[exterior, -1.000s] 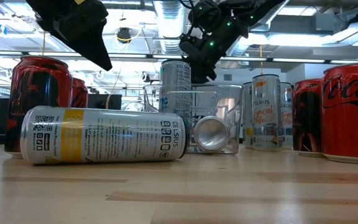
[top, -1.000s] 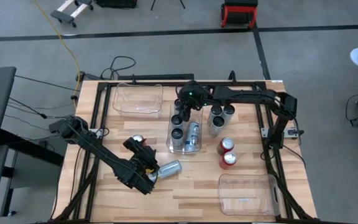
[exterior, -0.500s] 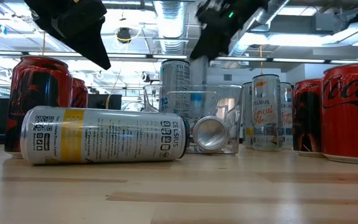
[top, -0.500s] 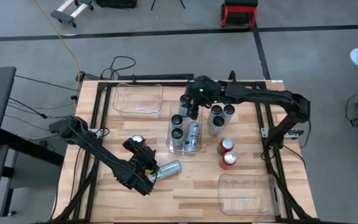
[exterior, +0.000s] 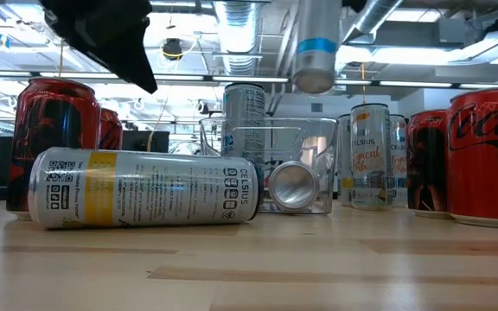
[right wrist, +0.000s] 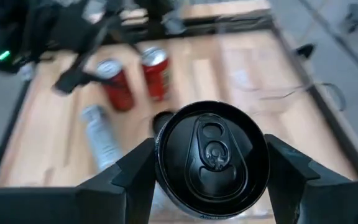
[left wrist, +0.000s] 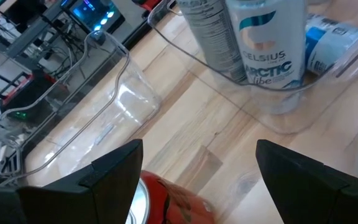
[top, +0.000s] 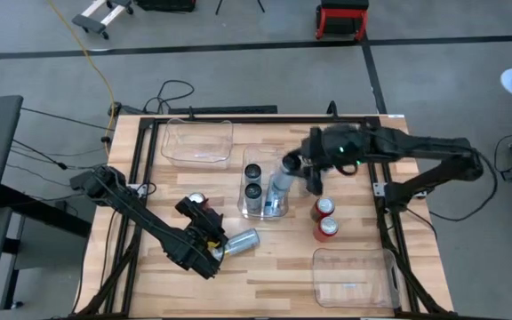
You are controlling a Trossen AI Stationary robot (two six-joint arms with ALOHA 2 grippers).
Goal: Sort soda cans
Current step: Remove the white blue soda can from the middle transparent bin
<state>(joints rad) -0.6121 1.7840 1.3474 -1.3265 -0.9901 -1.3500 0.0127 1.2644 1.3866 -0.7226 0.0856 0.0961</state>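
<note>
My right gripper [top: 304, 171] hangs over the right edge of the middle clear bin [top: 245, 210], shut on a silver can with a pale blue band [top: 284, 180]. That can shows high in the low view [exterior: 316, 47]. Two dark cans [top: 252, 180] stand in the bin and a blue-and-silver one [top: 275, 201] lies in it. Two red cans [top: 325, 218] stand right of the bin. My left gripper [top: 200, 212] is open at the near left, its fingers in the air near a red can [left wrist: 163, 200]. A silver can [top: 241, 240] lies on its side beside it. My right gripper pinches the silver can at its upper end, one finger [right wrist: 126, 183] on each side of the wall just under the dark top rim [right wrist: 162, 167]. It comes from the right, slanting down. The can hangs below the fingers, lifted clear above the bin, slightly tilted.
An empty clear bin [top: 198, 142] sits at the far left and another [top: 354, 276] at the near right. Silver cans [exterior: 371, 155] stand right of the middle bin, under my right arm. A black frame runs along the table's edges.
My right gripper has moved up and toward the table's right from the far end of the middle bin, carrying the silver can. The can has gone from down among the bin's cans to lifted clear above them.
</note>
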